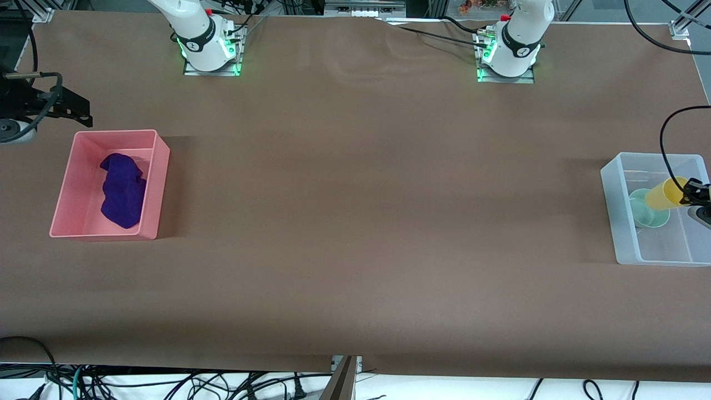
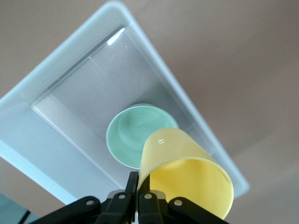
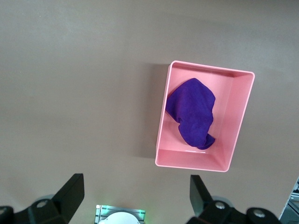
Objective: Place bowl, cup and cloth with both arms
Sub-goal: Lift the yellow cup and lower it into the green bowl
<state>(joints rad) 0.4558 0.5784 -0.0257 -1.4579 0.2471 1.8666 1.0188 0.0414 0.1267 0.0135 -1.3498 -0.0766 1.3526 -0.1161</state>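
Note:
The yellow cup [image 1: 664,193] hangs tilted in the clear bin [image 1: 622,222] at the left arm's end of the table. My left gripper [image 1: 694,191] is shut on the cup's rim, one finger inside and one outside. In the left wrist view the gripper [image 2: 142,179] holds the cup [image 2: 187,177] just above the teal-green bowl [image 2: 135,133], which rests on the bin's floor [image 1: 647,211]. The purple cloth [image 1: 122,189] lies crumpled in the pink bin [image 1: 153,189]. My right gripper [image 1: 75,108] is open and empty, up in the air beside the pink bin; in the right wrist view it [image 3: 135,184] is apart from the cloth [image 3: 194,112].
The clear bin's rim [image 2: 70,56] surrounds the bowl and cup. The pink bin [image 3: 161,126] stands at the right arm's end of the table. Both arm bases [image 1: 211,44] [image 1: 508,53] stand along the table's edge farthest from the front camera. Brown tabletop stretches between the bins.

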